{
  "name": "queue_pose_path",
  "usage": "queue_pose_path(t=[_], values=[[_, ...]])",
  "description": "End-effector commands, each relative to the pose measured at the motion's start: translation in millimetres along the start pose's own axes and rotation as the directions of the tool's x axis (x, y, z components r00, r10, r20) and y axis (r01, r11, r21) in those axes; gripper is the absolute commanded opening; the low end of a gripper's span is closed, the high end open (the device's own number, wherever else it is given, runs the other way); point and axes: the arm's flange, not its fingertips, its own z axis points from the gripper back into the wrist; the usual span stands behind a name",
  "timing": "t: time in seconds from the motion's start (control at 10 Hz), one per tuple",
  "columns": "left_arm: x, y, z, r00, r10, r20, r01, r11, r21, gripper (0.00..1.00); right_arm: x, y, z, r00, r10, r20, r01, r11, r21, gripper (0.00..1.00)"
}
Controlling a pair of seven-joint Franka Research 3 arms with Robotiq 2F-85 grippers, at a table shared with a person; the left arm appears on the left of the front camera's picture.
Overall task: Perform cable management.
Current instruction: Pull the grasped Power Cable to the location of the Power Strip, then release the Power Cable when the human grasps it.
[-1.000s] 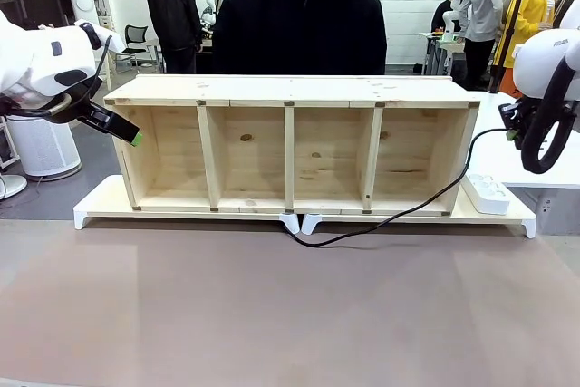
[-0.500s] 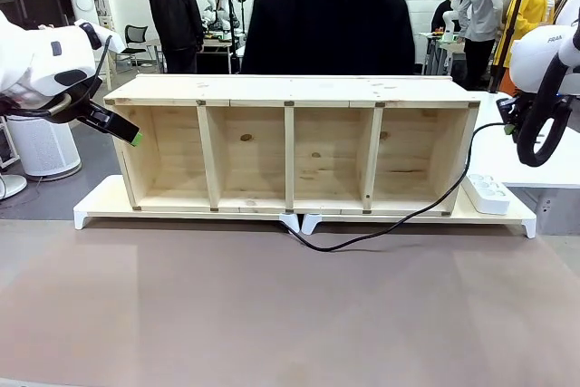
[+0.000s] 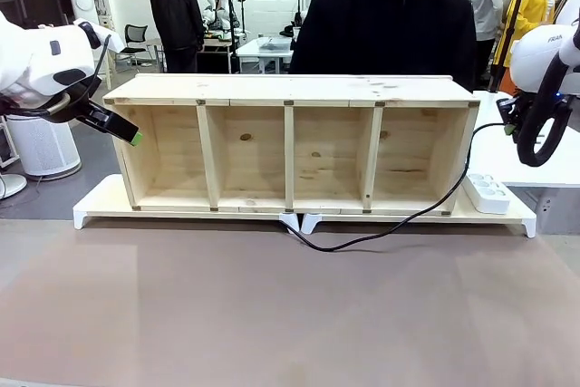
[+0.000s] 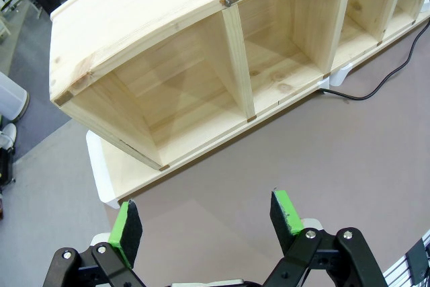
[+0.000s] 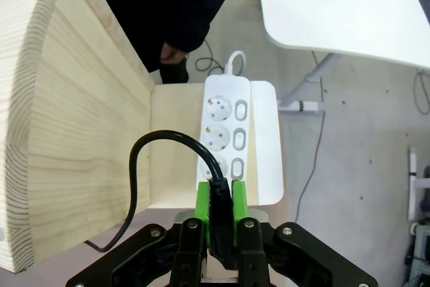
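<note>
The cable (image 3: 390, 228) is a thin black cord. It comes out from under the middle of the wooden shelf (image 3: 290, 88), trails right across the table and rises past the shelf's right end to my right gripper (image 3: 509, 120). In the right wrist view, my right gripper (image 5: 220, 203) is shut on the cable's plug end (image 5: 219, 196), and the cord loops up and left (image 5: 144, 149) beside the shelf's side wall. The gripper hangs above the white power strip (image 5: 225, 132). My left gripper (image 4: 205, 220) is open, with nothing between its pads, and hovers off the shelf's left end (image 3: 127, 133).
The four-compartment shelf stands on a white riser (image 3: 100, 201), which also carries the power strip (image 3: 488, 194) at its right end. A person in black (image 3: 390, 15) stands behind the shelf, one hand (image 5: 173, 52) near its right end. Brown table (image 3: 272, 314) lies in front.
The person has stepped to the right behind the shelf. My right arm shifted slightly left with the cable, which now hangs a little differently. The left arm is still.
</note>
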Motion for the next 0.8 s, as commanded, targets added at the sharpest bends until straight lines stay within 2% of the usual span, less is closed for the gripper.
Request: queue_pose_path(t=[0.0,0.7], values=[[0.2,0.0,-0.6,1.0,-0.006,0.001,0.006,1.0,0.003,1.0,-2.2,0.3,1.9,1.0,0.001,0.003,-0.001,1.0,0.0,0.16],[0.2,0.0,-0.6,1.0,-0.006,0.001,0.006,1.0,0.003,1.0,-2.2,0.3,1.9,1.0,0.001,0.003,-0.001,1.0,0.0,0.16]])
